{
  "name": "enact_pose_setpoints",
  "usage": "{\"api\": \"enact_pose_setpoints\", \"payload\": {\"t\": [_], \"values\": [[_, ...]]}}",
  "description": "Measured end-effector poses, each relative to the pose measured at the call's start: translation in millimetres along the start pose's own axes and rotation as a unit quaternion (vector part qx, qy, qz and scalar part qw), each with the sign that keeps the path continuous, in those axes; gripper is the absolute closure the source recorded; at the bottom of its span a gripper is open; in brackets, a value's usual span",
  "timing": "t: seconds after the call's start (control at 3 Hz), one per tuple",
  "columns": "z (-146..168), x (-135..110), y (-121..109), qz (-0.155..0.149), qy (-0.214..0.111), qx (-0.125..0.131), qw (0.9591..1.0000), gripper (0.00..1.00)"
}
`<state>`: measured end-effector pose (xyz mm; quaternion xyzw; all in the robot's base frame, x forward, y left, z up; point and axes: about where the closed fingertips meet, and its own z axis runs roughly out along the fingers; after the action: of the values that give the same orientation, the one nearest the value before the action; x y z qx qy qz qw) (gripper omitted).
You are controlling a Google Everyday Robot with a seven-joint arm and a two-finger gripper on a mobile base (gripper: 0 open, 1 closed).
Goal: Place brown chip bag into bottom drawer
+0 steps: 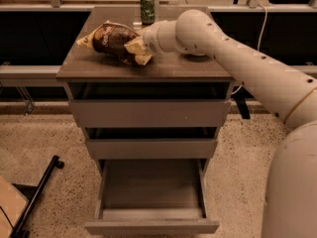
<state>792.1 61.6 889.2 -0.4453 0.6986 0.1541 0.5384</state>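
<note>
The brown chip bag lies tilted on the cabinet top, left of the middle, with its cream ends crumpled. My gripper is at the bag's right end, mostly covered by the crumpled cream end; the white arm reaches in from the right. The bottom drawer is pulled out and open, and its inside holds nothing.
A green can stands at the back of the cabinet top, just behind my wrist. The two upper drawers are pulled out a little. A black bar and a tan object lie on the speckled floor at the left.
</note>
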Motion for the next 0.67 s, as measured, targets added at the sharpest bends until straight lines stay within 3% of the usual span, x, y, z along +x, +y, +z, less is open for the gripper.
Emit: {"api": "enact_pose_setpoints", "payload": {"t": [0.33, 0.67], "values": [[-30.6, -17.4, 10.5, -0.032, -0.014, -0.011, 0.9993, 1.00], [-76.4, -22.3, 18.9, -0.069, 0.012, -0.001, 0.9975, 1.00]]}}
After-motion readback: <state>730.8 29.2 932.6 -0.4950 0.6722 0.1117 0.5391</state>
